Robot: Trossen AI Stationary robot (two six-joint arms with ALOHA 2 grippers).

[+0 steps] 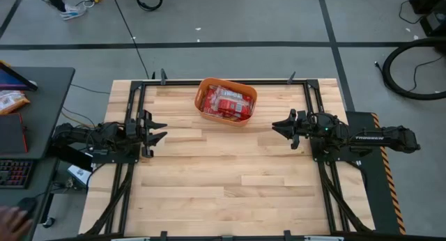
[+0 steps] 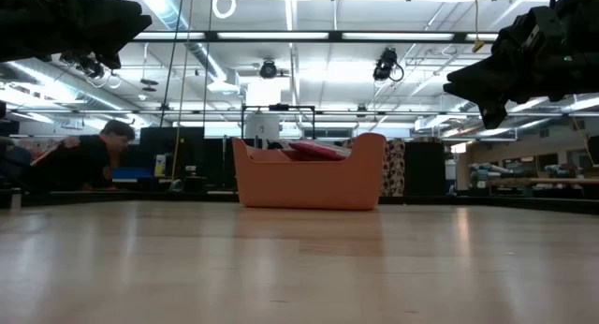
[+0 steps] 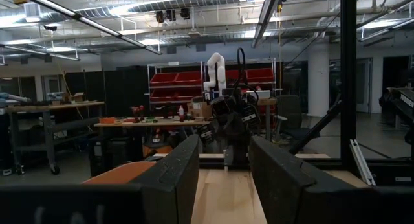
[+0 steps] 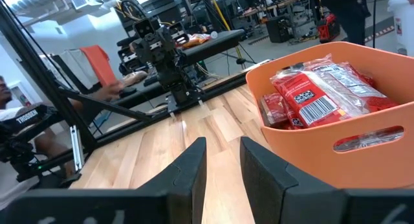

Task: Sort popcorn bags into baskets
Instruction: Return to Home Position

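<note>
An orange tub, the basket (image 1: 226, 100), stands at the table's far middle and holds several red popcorn bags (image 1: 226, 102) piled flat inside. The right wrist view shows the basket (image 4: 349, 133) and its bags (image 4: 323, 88) close by; the low view shows the basket (image 2: 309, 179) with a bag (image 2: 318, 150) peeking over its rim. My left gripper (image 1: 162, 129) hovers open at the table's left side, above the wood. My right gripper (image 1: 276, 127) hovers open at the right side, near the basket. Both grippers hold nothing.
Bare wooden tabletop (image 1: 223, 178) spreads between and in front of both arms. A black frame (image 1: 306, 88) edges the table. A desk with a keyboard (image 1: 14, 173) stands off the left side. A person (image 2: 89, 160) shows in the room behind.
</note>
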